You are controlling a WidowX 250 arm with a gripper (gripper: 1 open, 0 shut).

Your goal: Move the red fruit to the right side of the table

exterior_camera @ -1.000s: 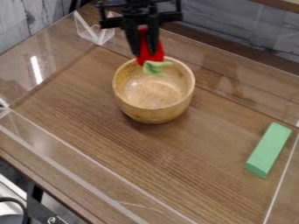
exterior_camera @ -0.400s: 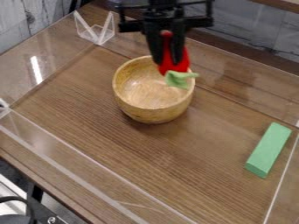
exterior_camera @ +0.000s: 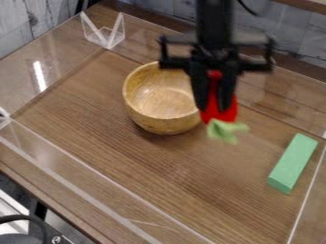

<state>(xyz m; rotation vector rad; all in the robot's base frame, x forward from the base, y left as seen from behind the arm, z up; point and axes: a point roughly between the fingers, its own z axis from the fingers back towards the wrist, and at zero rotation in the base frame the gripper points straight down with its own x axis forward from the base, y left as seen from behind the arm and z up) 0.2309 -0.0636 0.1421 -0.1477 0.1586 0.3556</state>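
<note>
One red fruit (exterior_camera: 219, 107) hangs in the air, pinched between the closed fingers of the gripper (exterior_camera: 216, 103), with its green leafy end (exterior_camera: 226, 129) drooping lowest and a little blurred. Its long axis runs nearly straight up and down, in line with the downward-pointing fingers, so only the lower red part and the leaves show below them. It touches nothing but the gripper: it sits clear of the wooden bowl (exterior_camera: 163, 97), just beside that bowl's right rim, and above bare tabletop.

From the fruit outward, the bowl is the nearest thing, on its left and empty inside. Well apart to the lower right lies a flat light-green block (exterior_camera: 293, 162), close to the clear wall on the table (exterior_camera: 128, 181) at its right edge. Between fruit and block is an open stretch of dark wood.

The relation that matters for the coming move is this gap: the fruit is held directly under the gripper, and the free right side of the table lies to its right and slightly toward the camera. By that reading, the carry looks well along but not done; the fruit appears to sit nearer the middle than the right edge. A set-down spot short of the green block would avoid knocking it, and the fruit's rounded body may roll once released.
</note>
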